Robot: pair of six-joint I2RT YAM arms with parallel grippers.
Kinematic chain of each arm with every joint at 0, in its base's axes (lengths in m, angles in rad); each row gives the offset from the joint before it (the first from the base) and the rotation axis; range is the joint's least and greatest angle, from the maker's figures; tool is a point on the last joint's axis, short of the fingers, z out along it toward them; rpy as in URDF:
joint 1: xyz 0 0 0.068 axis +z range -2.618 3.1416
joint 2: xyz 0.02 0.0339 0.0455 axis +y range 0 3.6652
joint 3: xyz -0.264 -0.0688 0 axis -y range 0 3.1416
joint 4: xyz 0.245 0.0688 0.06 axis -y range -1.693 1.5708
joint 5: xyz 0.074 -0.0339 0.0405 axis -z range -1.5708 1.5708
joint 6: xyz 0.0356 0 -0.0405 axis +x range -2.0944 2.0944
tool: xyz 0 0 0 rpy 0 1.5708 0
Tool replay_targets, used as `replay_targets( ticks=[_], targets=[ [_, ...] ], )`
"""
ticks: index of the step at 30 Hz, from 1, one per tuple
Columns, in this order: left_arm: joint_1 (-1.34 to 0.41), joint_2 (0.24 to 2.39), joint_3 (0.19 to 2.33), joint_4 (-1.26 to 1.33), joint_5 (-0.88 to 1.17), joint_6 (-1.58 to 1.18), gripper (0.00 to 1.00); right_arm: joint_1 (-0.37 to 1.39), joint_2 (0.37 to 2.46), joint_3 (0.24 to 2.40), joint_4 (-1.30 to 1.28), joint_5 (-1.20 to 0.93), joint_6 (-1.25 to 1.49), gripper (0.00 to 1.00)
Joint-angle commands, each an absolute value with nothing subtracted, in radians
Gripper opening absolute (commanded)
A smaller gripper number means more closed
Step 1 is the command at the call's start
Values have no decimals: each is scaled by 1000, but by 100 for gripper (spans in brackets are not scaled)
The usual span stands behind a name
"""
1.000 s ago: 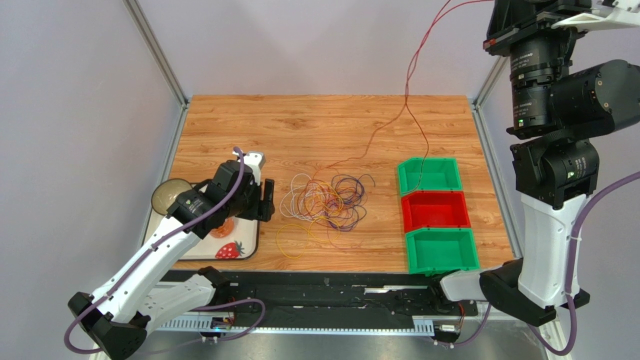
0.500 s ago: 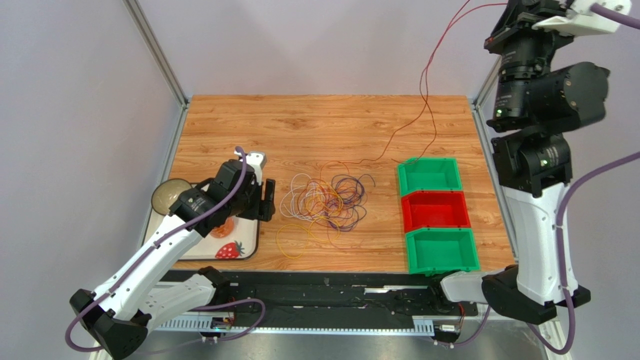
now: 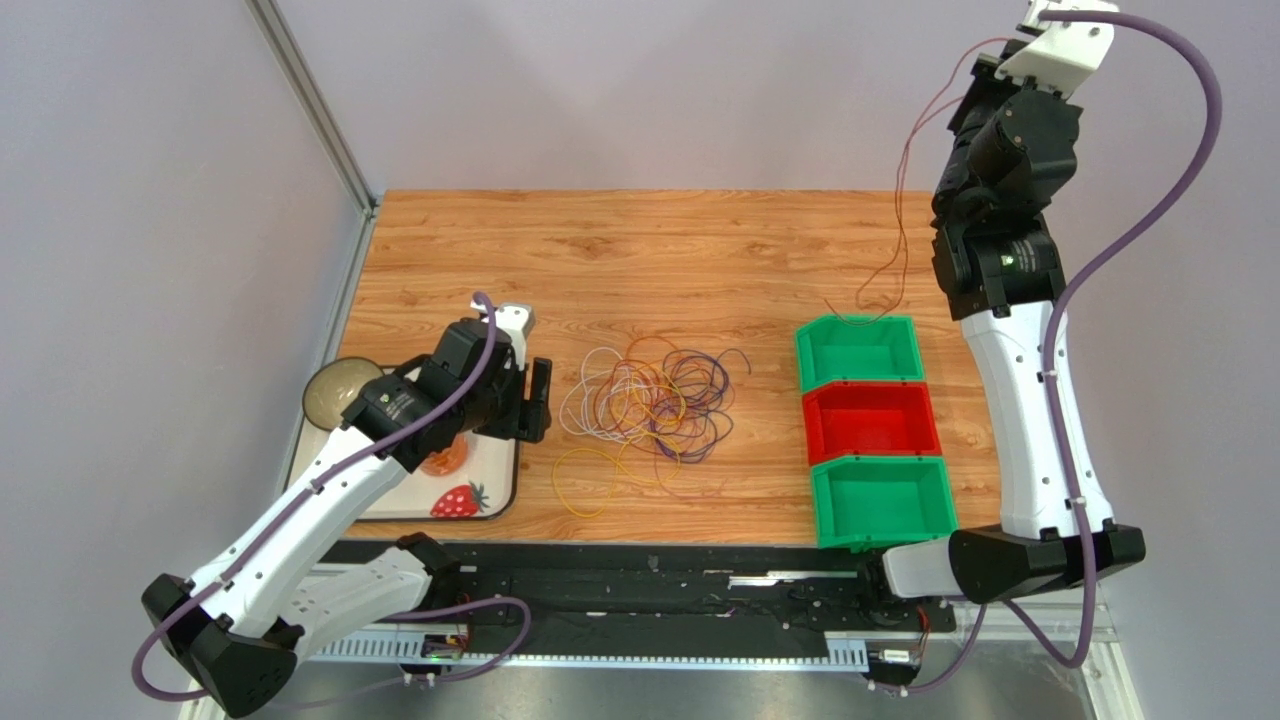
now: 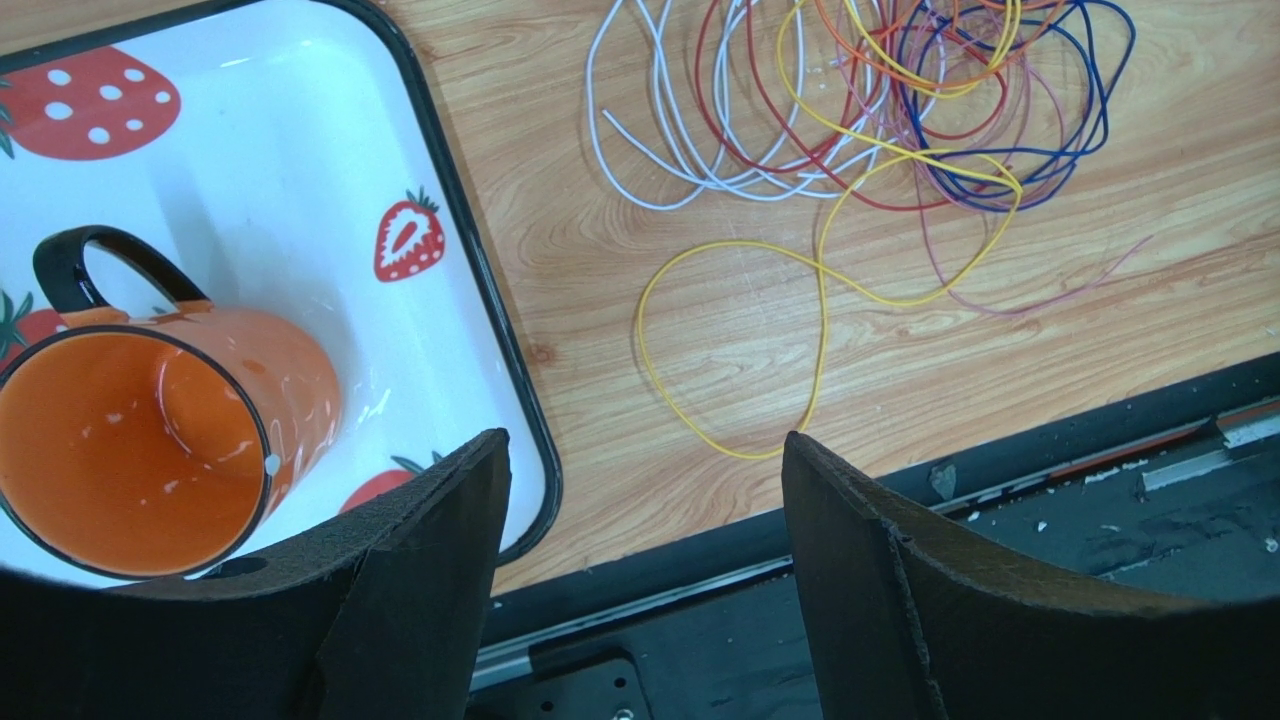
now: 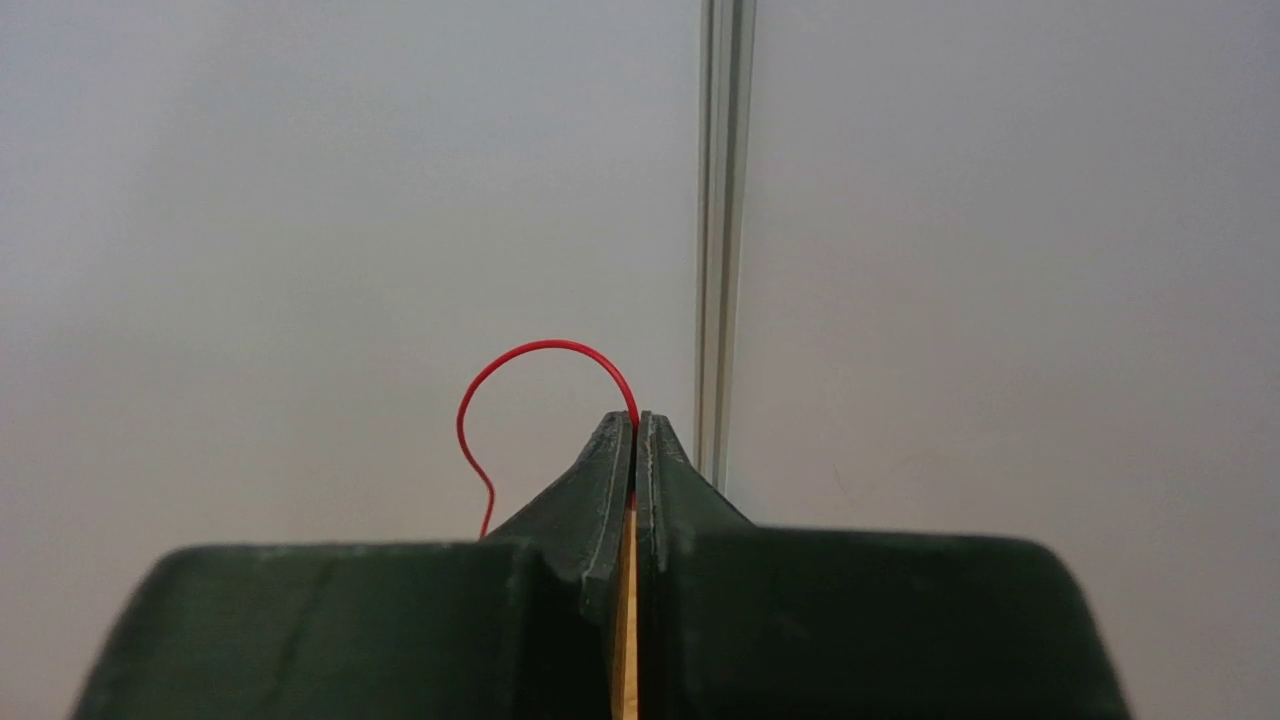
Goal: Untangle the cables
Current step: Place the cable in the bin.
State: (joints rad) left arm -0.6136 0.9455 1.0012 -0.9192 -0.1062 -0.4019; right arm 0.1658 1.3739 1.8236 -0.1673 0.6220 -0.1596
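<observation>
wood-grain tabletop (image 3: 661, 240) carries the tangle of thin purple, orange, yellow and white cables (image 3: 654, 398) mid-table, left gripper (image 4: 643, 450) gaping near it, while the raised right gripper (image 5: 633, 428) pinches a thin red wire (image 5: 549, 342), best lowered slowly into the far green plastic bin (image 3: 858, 351).

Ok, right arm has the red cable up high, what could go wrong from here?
The red cable is pinched only at the very tips of the shut right gripper, so it could slip out. Its lower end dangles near the back rim of the far green bin and might land outside it or snag there.
</observation>
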Motion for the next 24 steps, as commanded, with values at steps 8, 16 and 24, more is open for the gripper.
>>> replay_targets(
  ticks=[8, 16, 24],
  targets=[
    [-617, 957, 997, -902, -101, -393, 75, 60, 1299, 1784, -155, 505, -6, 0],
    [-617, 959, 996, -903, -104, -393, 75, 43, 1373, 1902, -87, 489, -32, 0],
    [-615, 960, 997, -904, -107, -396, 75, 43, 1419, 2037, -130, 425, 18, 0]
  ],
)
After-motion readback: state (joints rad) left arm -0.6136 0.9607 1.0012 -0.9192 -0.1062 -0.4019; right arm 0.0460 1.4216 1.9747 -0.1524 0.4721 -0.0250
